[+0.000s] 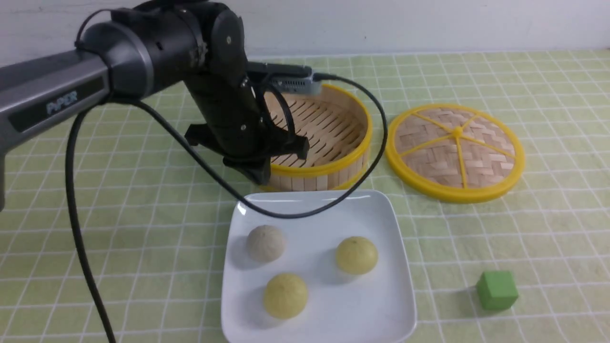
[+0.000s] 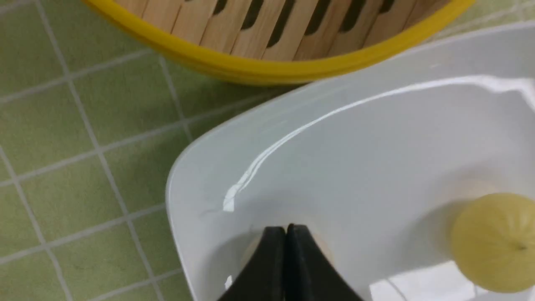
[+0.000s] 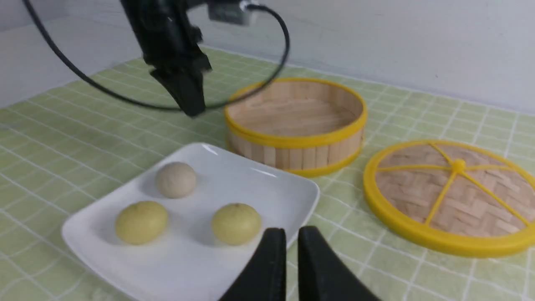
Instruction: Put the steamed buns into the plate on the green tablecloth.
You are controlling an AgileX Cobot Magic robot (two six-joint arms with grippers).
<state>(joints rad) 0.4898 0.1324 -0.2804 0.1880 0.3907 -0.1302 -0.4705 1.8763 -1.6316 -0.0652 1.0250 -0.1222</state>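
Three steamed buns lie in the white square plate [image 1: 381, 224] on the green tablecloth [image 1: 143, 228]: a greyish-white one [image 1: 265, 243] and two pale yellow ones [image 1: 356, 255] [image 1: 285, 295]. My left gripper [image 1: 259, 177] hangs shut and empty above the plate's far left corner, in front of the steamer basket. The left wrist view shows its fingers [image 2: 276, 259] pressed together over the plate [image 2: 334, 159], with a yellow bun [image 2: 495, 242] to one side. My right gripper [image 3: 292, 230] is out of the front view. Its fingers stand slightly parted, empty, high above the table.
An empty bamboo steamer basket [image 1: 333, 138] with a yellow rim stands just behind the plate. Its woven round lid [image 1: 455, 151] lies flat to the right. A green cube [image 1: 496, 289] sits right of the plate. The left arm's black cable [image 1: 295, 215] droops across the plate's far edge.
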